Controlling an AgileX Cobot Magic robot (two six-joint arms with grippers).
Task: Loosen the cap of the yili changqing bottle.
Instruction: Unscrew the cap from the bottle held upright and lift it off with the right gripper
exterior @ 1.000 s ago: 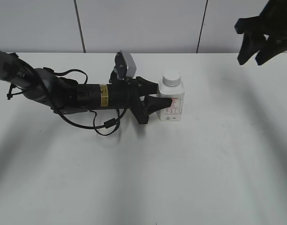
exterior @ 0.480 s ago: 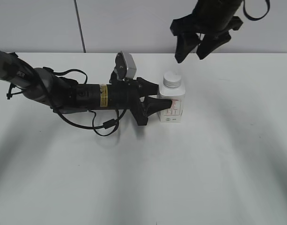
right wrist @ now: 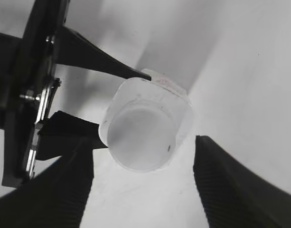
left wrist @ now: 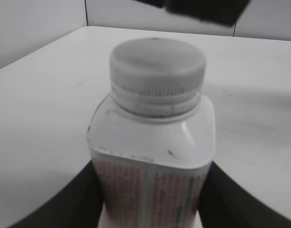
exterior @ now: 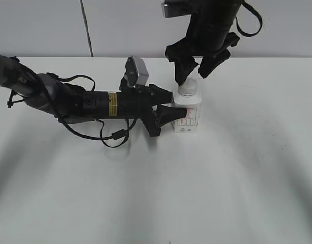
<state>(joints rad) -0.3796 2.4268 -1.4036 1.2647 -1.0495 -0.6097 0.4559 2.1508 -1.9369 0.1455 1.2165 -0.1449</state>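
The yili changqing bottle [exterior: 186, 113] stands upright on the white table [exterior: 237, 173], slightly right of the middle in the exterior view, with its white label facing the camera; the label carries a small red heading and rows of fine print, none of it sharp enough to read. In the left wrist view the bottle [left wrist: 152, 156] fills the frame, and the print on its label shows only as blurred reddish and greenish rows. The left gripper [exterior: 177, 105] lies low along the table from the left, its two black fingers [exterior: 168, 114] clamped on the bottle's body from both sides, one at the far side and one at the near side; in the right wrist view these fingers [right wrist: 95, 61] press against the bottle's body. A yellow sticker [exterior: 112, 103] with dark markings wraps the left arm's forearm, its text too small to make out. The cap [exterior: 187, 86] sits on the neck, white and flat-topped, its ribbed rim plain in the left wrist view [left wrist: 157, 71]. The right gripper [exterior: 192, 76] hangs from above, just over the cap, its fingers [exterior: 182, 71] spread apart to either side of the cap and not touching it. From the right wrist camera the cap [right wrist: 140, 137] appears between the two open ribbed pads [right wrist: 233, 185].
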